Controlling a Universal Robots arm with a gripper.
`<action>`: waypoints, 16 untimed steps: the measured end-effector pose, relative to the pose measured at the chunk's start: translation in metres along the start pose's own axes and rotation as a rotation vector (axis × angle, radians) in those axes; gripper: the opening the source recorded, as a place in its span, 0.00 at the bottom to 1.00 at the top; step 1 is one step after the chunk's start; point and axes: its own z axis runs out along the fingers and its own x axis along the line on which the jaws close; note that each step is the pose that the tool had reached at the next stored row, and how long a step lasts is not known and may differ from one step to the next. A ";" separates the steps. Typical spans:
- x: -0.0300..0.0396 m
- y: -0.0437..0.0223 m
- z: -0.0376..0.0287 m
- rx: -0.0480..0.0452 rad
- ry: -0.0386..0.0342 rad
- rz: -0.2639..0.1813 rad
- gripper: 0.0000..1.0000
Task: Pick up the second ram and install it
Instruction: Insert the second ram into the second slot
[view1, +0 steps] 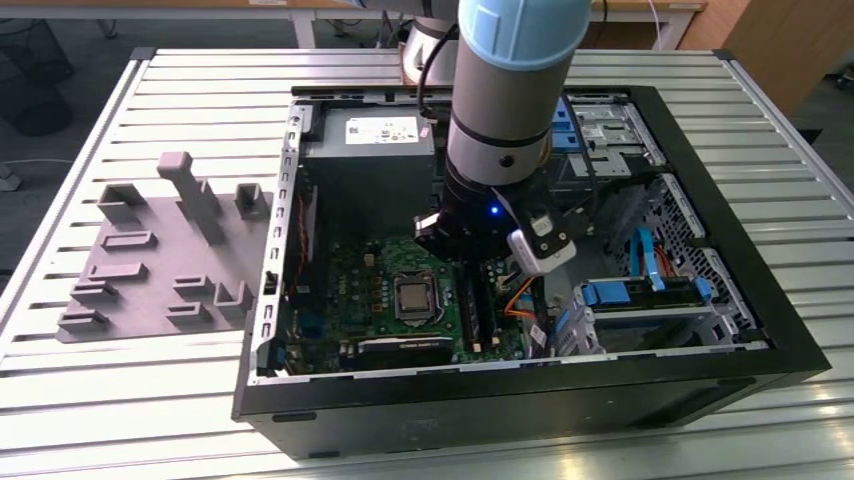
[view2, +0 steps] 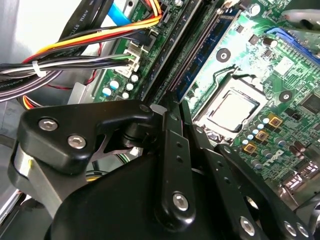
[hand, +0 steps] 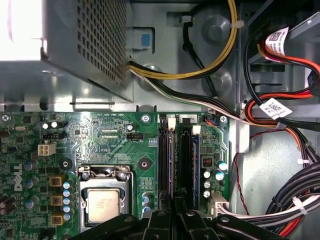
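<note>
1. Exterior view: the grey and pale-blue robot arm (view1: 514, 90) reaches down into an open black computer case (view1: 747, 300) lying on a slatted metal table (view1: 200, 90). Its black end effector (view1: 451, 243) sits low over the green motherboard (view1: 354, 290), beside the grey power supply (view1: 367, 150). A grey plastic holder plate with raised blocks (view1: 160, 250) lies on the table at the exterior view's left of the case.

2. Second wrist view: the black fingers (view2: 172, 150) of the end effector (view2: 175, 107) are pressed close together, their tips at the long black memory slots (view2: 187, 55). A long, thin, dark blue-green circuit-board stick, the second ram (view2: 207, 50), stands seated in a slot beside the silver-lidded processor (view2: 232, 107). Bundled coloured cables (view2: 75, 57) run nearby.

3. First wrist view: the end effector (hand: 175, 212) stands directly over the slots (hand: 165, 160). The ram (hand: 195, 157) sits upright in the slot nearer the processor. Whether the fingertips still pinch a board I cannot tell.
</note>
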 end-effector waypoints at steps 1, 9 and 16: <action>-0.0001 0.0000 0.0001 0.0000 0.0000 0.002 0.14; -0.0002 0.0000 0.0037 0.0001 0.0001 0.003 0.14; -0.0002 -0.0002 -0.0006 -0.0001 0.0001 0.003 0.14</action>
